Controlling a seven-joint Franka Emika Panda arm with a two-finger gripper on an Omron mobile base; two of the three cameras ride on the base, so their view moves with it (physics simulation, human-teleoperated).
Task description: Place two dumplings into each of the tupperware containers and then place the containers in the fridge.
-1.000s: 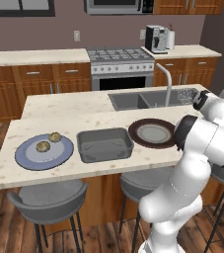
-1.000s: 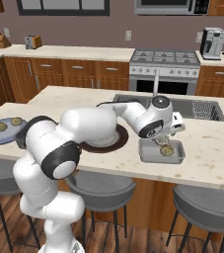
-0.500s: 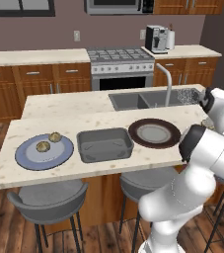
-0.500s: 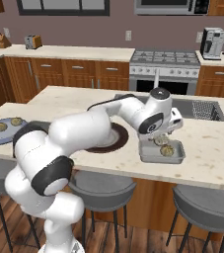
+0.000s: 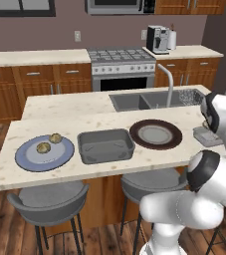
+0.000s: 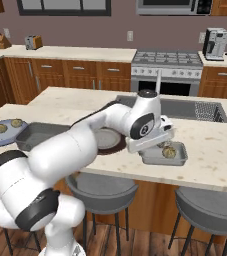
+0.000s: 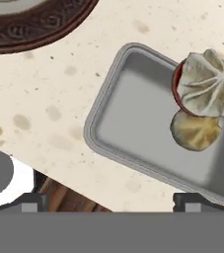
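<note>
Gripper (image 6: 161, 141) sits at the right end of the island counter (image 5: 109, 119), directly above the right-hand tupperware container (image 6: 164, 153). In the hand view the two finger tips (image 7: 32, 200) stand wide apart at the bottom edge with nothing between them, so the jaws read as open and empty. That container (image 7: 133, 138) holds one dumpling (image 7: 205, 84), flatter and tan, with a second, pale and pleated, perched on its back rim, the two touching each other and pushed toward one end of the tub (the pale one appears to sit on something red, which I cannot identify). Judgement: this tub does not yet have its share of two; the second still has to be put in. The second tupperware container (image 5: 106, 145) lies mid-counter, empty, between the blue-grey plate (image 5: 45, 153) and the dark brown plate (image 5: 155, 134). The remaining two dumplings (image 5: 44, 148) and (image 5: 56, 138) rest just beside each other on the blue-grey plate, at the far left end of the counter. The relation that governs a later move: those dumplings lie well apart from the jaws, across the whole counter to the robot's left, with the brown plate and the empty tub in between. Judgement: the arm must sweep left over both before descending; the dumplings are rounded, with no clear long axis, so jaw orientation should matter little. Fridge not located in these views.
</note>
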